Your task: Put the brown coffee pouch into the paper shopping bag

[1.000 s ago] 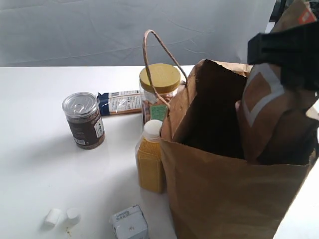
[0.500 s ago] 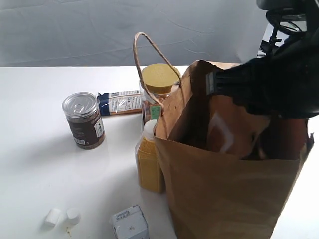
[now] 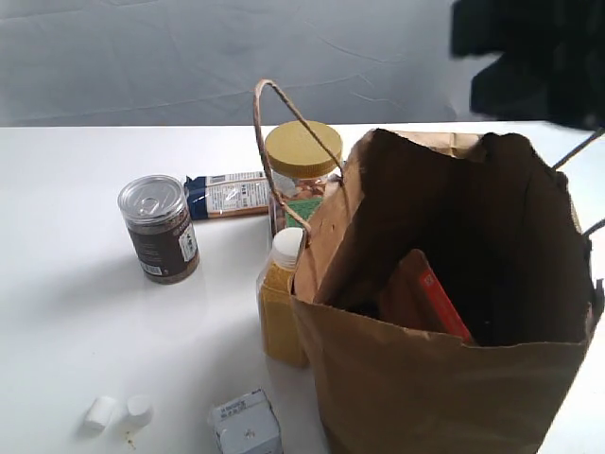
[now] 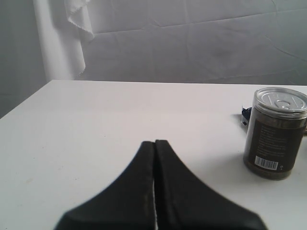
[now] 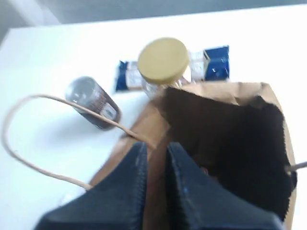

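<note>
The brown coffee pouch (image 3: 425, 301) lies tilted inside the paper shopping bag (image 3: 425, 388), with an orange strip of its label showing below the rim. My right gripper (image 5: 156, 146) hovers above the bag's mouth (image 5: 220, 88). Its jaws stand a little apart with nothing between them. In the exterior view that arm is a dark blur (image 3: 529, 57) at the top right, clear of the bag. My left gripper (image 4: 154, 143) is shut and empty, low over the white table.
Left of the bag stand a yellow bottle (image 3: 284, 303), a yellow-lidded jar (image 3: 302, 156) and the dark can (image 3: 159, 229). The blue-and-white packet (image 3: 227, 194) lies behind the can. A small carton (image 3: 246, 426) and two white pieces (image 3: 118, 411) sit near the front edge.
The right gripper lowered the pouch into the bag, let go of it and rose out to the upper right. The pouch now rests inside the bag.
</note>
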`<state>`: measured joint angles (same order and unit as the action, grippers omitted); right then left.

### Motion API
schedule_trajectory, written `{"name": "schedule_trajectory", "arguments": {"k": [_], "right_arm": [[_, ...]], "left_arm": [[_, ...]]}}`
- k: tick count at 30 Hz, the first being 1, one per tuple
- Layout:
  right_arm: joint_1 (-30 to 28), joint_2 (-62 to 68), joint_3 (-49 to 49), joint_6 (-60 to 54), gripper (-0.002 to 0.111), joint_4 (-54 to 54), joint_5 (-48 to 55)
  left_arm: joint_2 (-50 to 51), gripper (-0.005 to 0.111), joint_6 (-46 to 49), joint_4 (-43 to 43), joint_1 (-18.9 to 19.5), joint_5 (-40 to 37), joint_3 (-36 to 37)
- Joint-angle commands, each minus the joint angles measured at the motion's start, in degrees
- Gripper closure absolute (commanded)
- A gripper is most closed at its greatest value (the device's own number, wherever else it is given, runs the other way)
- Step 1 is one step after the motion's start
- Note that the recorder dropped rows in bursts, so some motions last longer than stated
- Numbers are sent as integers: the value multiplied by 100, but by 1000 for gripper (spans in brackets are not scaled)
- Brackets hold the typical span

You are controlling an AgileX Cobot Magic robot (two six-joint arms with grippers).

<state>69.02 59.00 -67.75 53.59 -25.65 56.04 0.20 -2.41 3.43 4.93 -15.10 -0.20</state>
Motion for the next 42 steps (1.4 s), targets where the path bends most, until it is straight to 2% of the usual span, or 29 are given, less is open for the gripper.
{"name": "schedule_trajectory", "arguments": {"k": [1, 6, 10, 15, 20, 24, 29, 38, 42], "right_arm": [[-50, -633, -271, -450, 108, -295, 115], [-50, -1379, -271, -543, 108, -940, 745], [-50, -2022, -26, -577, 108, -1248, 781], [-50, -3013, 860, -510, 108, -1429, 604], [-50, -4341, 1960, 499, 108, -1914, 448], [-50, -5139, 2919, 583, 108, -1591, 488], [-50, -5420, 3542, -508, 108, -490, -280], [-61, -5488, 4972, -4216, 108, 874, -3032], [-575, -5488, 5426, -5175, 108, 1048, -3676]], "left_arm": [[-20, 107, -20, 23, 21, 24, 20], [-20, 107, -20, 23, 21, 24, 20], [-20, 107, -20, 23, 21, 24, 20], [-20, 107, -20, 23, 21, 24, 20], [-20, 107, -20, 23, 21, 24, 20], [-20, 107, -20, 23, 21, 24, 20], [-20, 107, -20, 23, 21, 24, 20], [-20, 107, -20, 23, 21, 24, 20], [-20, 107, -20, 23, 21, 24, 20]]}}
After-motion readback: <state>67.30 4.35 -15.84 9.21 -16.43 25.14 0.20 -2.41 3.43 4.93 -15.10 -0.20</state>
